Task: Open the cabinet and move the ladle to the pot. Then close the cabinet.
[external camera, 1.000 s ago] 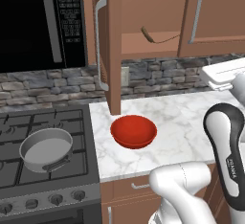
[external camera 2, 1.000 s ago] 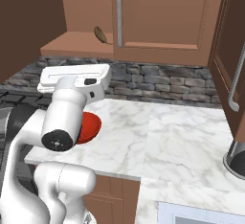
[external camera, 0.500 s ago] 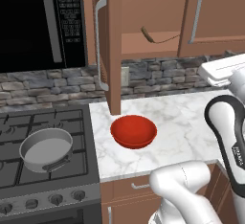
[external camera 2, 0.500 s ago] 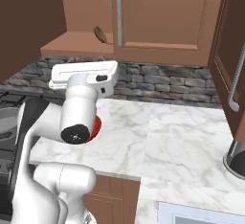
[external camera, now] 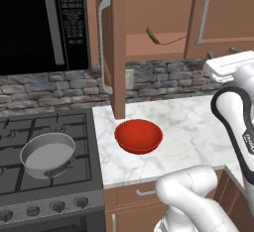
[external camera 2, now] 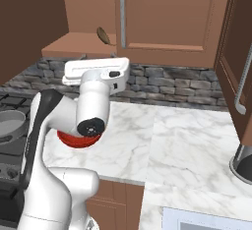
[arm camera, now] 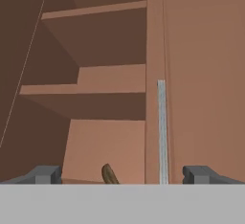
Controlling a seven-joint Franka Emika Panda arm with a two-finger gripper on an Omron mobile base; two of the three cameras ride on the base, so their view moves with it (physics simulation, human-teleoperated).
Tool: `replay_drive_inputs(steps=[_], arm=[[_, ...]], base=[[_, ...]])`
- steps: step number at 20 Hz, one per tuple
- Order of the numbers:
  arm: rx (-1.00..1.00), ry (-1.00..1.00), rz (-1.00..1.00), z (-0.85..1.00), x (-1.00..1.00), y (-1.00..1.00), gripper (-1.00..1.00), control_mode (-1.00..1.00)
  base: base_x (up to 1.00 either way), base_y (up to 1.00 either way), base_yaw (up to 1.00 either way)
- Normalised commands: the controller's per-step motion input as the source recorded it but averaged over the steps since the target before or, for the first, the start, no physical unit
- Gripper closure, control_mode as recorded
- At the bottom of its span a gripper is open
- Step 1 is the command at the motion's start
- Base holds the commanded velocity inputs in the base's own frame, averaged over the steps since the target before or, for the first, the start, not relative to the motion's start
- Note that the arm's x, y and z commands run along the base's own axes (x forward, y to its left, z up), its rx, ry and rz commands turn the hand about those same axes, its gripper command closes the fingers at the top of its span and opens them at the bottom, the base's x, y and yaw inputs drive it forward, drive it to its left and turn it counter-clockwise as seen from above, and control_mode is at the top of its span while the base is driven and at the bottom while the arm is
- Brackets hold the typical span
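Ladle (external camera: 158, 38) is lying on the bottom shelf of the cabinet (external camera: 149, 18), scoop toward the left, thin handle running right behind the shut right door (external camera: 223, 15). I see the left door (external camera: 111, 42) swung fully out, edge-on over the counter (external camera: 188, 122). From the hand view, I'm looking straight into the open half: gripper (arm camera: 122, 174) fingers spread wide, nothing between them, ladle scoop just above the gap, silver handle (arm camera: 161, 132) of the right door to the right. Pot (external camera: 48, 154) sits on the stove (external camera: 30, 176) at left, well apart from the ladle. Red bowl (external camera: 138, 136) is on the counter below the open door.
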Motion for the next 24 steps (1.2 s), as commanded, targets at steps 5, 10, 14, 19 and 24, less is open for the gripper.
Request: replay_drive_inputs(steps=[5, 10, 14, 19, 24], arm=[[0.01, 0.00, 0.00, 0.00, 0.17, -0.17, -1.00, -1.00], [0.00, -0.01, 0.00, 0.00, 0.27, -0.11, -1.00, -1.00], [0.00, -0.01, 0.00, 0.00, 0.35, 0.00, -1.00, -1.00], [0.00, 0.00, 0.00, 0.00, 0.19, -0.01, -1.00, -1.00], [0.01, -0.01, 0.00, 0.00, 0.24, -0.02, -1.00, -1.00]], base=[[0.00, 0.00, 0.00], [0.00, 0.00, 0.00], [0.00, 0.00, 0.00], [0.00, 0.00, 0.00], [0.00, 0.00, 0.00]])
